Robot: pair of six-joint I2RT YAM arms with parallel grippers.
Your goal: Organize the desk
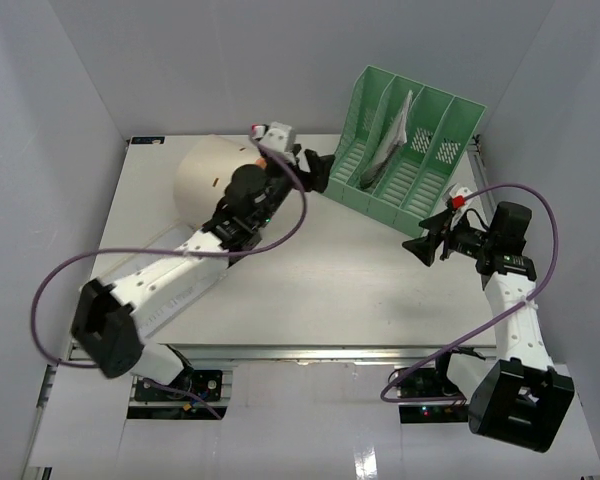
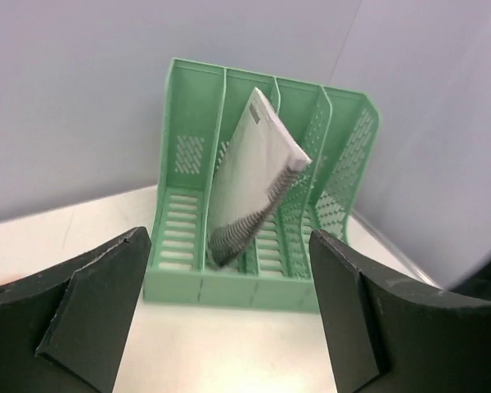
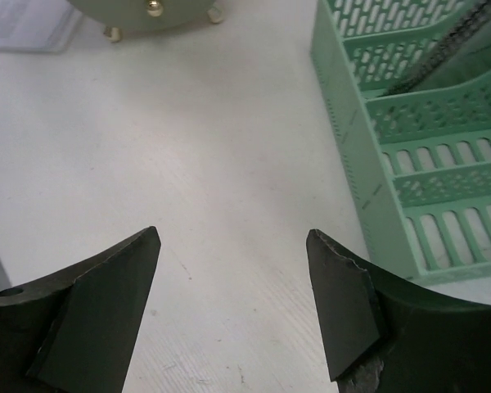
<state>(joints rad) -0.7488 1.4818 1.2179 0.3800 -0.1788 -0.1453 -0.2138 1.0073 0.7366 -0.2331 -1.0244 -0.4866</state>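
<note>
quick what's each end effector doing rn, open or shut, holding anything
left end effector: open, holding nothing
right end effector: open, holding nothing

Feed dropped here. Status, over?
Left gripper open, empty. Right gripper open, empty. Spiral notebook tilted in green rack on desk. Cream cylinder back left.
</note>
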